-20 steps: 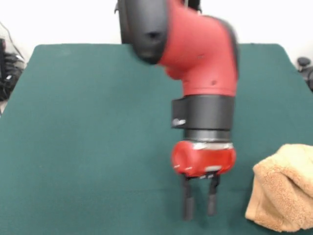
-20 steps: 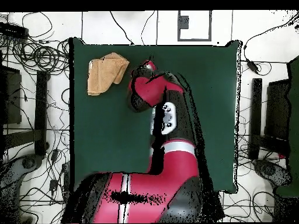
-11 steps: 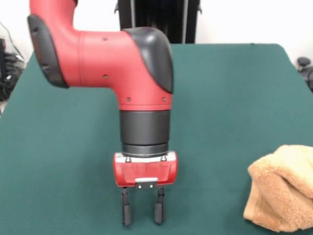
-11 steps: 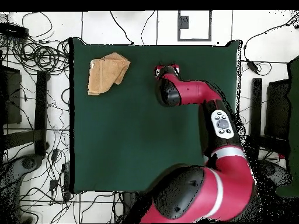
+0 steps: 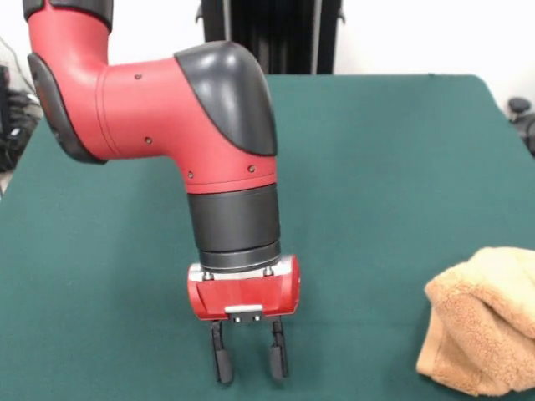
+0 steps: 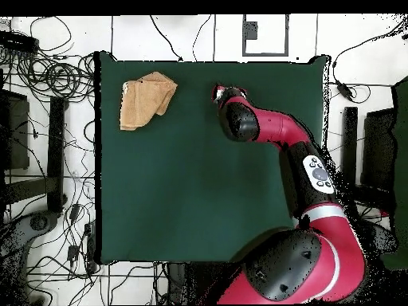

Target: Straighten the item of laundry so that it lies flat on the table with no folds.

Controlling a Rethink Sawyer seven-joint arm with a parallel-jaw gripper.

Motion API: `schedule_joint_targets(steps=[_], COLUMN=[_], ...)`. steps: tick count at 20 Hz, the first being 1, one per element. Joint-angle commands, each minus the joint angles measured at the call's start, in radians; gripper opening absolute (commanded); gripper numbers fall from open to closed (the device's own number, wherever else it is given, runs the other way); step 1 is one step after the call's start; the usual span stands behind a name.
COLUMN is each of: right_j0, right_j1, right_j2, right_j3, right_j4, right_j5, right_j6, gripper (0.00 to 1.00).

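Well apart on the table (image 5: 401, 167): crumpled towel (image 5: 481, 322), empty hand (image 5: 248, 363) with fingers parted.

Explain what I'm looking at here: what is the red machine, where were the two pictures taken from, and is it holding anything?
It is a robot arm with a two-fingered gripper at its end. One picture faces the robot across a green table; the other looks straight down. The only thing on the table is a crumpled tan towel, near a corner in the overhead view. The gripper is open and empty, well apart from the towel. The towel is bunched up, not flat.
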Motion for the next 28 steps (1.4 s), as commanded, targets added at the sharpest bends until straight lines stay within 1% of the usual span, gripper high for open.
schedule_joint_targets(steps=[1, 20, 26, 28], right_j0=[0.015, -0.046, -0.04, -0.032], right_j1=[0.145, 0.213, 0.203, 0.195], right_j2=[0.173, 0.243, 0.232, 0.222], right_j3=[0.17, 0.187, 0.209, 0.219], right_j4=[0.073, 0.173, 0.179, 0.186], right_j5=[0.203, 0.267, 0.217, 0.202], right_j6=[-0.066, -0.072, -0.019, 0.019], gripper=[1.0, 1.0, 1.0, 1.0])
